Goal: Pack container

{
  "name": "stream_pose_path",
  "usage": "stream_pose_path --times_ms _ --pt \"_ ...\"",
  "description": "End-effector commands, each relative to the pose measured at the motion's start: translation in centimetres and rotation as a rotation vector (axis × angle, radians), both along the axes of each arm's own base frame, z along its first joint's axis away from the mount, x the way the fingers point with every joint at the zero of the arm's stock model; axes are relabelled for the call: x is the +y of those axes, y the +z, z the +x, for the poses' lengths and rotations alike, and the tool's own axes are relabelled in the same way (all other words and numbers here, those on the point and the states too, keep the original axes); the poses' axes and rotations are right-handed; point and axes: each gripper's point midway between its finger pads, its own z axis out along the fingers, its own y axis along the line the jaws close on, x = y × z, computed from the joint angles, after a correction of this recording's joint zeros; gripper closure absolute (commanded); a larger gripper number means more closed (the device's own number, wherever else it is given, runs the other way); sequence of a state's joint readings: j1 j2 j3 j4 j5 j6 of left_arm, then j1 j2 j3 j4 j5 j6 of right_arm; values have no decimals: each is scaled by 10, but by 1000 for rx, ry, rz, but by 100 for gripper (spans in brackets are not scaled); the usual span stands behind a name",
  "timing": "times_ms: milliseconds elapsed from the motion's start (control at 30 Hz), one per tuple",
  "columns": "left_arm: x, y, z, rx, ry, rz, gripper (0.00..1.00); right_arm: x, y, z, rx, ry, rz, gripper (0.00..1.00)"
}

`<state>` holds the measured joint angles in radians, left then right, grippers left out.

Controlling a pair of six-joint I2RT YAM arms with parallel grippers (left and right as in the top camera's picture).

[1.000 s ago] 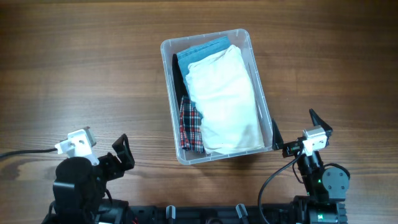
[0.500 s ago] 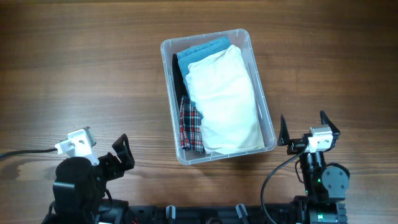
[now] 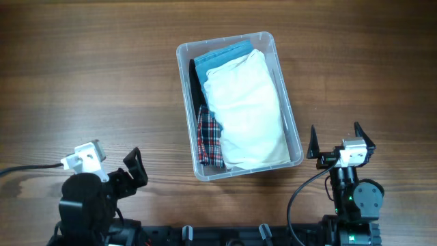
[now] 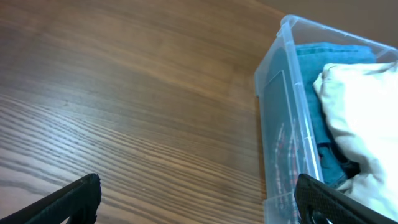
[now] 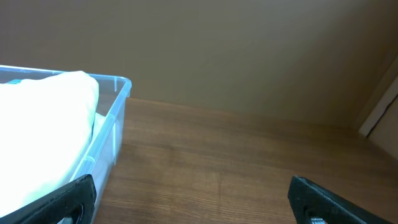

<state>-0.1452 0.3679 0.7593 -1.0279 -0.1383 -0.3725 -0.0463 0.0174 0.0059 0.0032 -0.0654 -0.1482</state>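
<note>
Both arms sit low at the near edge of the wooden table (image 3: 82,68), neither touching the work. The left gripper (image 4: 196,186) stands with its jaws spread wide and nothing between them; only bare wood grain lies in the gap. The container (image 3: 186,102) sits ahead of those jaws and off to their right, well apart. In the left wrist view, its far left corner and long clear wall rise just beyond the right-hand finger.

The right gripper (image 3: 334,137) is likewise parted wide and empty. The container lies ahead and to the left of these jaws, its near right corner just beside the left-hand finger but not touching it. The right wrist view shows the rim and a clear wall past that finger, with open table straight ahead between the jaws.

The container rests flat on the table, turned slightly askew, and is full. A folded white cloth (image 3: 246,109) lies on top and fills most of it, rising above the rim on the side nearest the right jaws. A blue garment (image 3: 218,55) shows at the end farthest from both grippers. A red plaid cloth (image 3: 210,140) and a dark item (image 3: 196,82) are wedged along the wall facing the left jaws. A black cable (image 3: 27,167) trails over the table on the outer side of the left gripper.
</note>
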Motion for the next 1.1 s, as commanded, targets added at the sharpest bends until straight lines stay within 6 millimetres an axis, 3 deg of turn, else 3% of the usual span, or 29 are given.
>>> stream_pose_path --times_ms 0,100,233,367,467,600,667,1067 --pt "12 -13 -10 -29 53 31 0 -3 2 -1 -9 -17 -10 0" --pt "12 -30 -9 -109 48 27 0 -3 2 -1 -9 -17 -10 0" --pt "11 -43 24 -287 36 63 0 -3 2 -1 -9 -16 -10 0" --pt "-10 -32 59 -519 -112 161 0 -3 2 -1 -9 -17 -10 0" --pt "-27 -28 69 -671 -224 251 0 -3 2 -1 -9 -17 -10 0" --pt "-30 -55 69 -568 -252 225 0 -3 2 -1 -9 -17 -10 0" --pt "-31 -55 69 -568 -236 164 0 -3 2 -1 -9 -17 -10 0" --pt "-29 -55 69 -567 -231 167 0 -3 2 -1 -9 -17 -10 0"
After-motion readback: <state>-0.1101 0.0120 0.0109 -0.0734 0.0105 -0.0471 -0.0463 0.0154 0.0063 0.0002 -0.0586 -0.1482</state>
